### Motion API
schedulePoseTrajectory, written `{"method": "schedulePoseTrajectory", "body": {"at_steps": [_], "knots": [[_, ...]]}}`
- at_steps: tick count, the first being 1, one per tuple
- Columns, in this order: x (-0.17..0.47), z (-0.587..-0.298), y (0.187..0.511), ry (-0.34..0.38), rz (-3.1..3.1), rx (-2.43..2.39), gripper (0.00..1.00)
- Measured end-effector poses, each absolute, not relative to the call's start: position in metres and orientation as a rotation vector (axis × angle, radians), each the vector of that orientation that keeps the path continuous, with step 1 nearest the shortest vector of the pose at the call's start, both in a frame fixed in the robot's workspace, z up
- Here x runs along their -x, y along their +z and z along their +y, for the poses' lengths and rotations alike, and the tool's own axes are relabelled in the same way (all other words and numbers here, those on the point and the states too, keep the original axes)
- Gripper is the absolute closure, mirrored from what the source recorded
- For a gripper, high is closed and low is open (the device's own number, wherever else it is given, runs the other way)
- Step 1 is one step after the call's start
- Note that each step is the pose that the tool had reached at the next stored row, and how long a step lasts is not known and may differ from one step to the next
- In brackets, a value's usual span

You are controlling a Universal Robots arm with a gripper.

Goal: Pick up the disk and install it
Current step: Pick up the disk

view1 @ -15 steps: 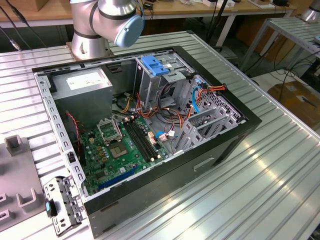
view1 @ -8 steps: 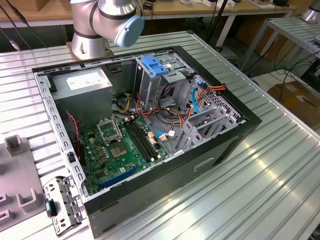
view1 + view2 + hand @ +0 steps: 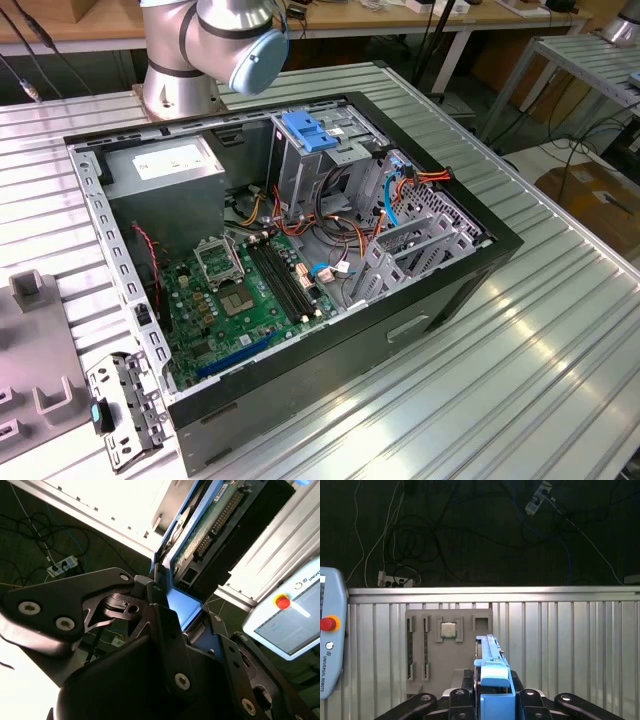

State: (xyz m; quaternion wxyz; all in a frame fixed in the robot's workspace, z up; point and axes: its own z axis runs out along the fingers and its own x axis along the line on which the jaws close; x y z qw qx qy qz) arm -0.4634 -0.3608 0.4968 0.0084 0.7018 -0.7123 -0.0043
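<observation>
the gripper (image 3: 492, 692) is closed on the disk (image 3: 492, 655), which is clamped edge-on between the two dark fingers (image 3: 466, 680). in the second wrist view the gripper (image 3: 186, 611) is seen pinching the same disk (image 3: 207, 527) at its blue-railed end, with the green circuit-board face turned to one side. the hold appears to be taken across the flat faces near one short end, so most of the drive's length projects beyond the fingertips. the disk is judged stiff, fairly heavy for its size and smooth-skinned, so it could slip or pivot in a shallow pinch. the exposed board and plastic rails are judged fragile, and the metal body is the better place for pressure. beyond the disk's far end a grey parts fixture (image 3: 449, 645) is laid on the ribbed metal table (image 3: 560, 640), well apart from the held drive. in the exterior view the open computer case (image 3: 330, 340) and its upright drive cage (image 3: 300, 170) are shown.
</observation>
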Motion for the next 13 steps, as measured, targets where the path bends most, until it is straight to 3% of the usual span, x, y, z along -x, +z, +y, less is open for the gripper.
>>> {"method": "schedulePoseTrajectory", "body": {"at_steps": [13], "knots": [[0.448, -0.361, 0.497, -0.013, -2.226, -2.193, 0.63]]}}
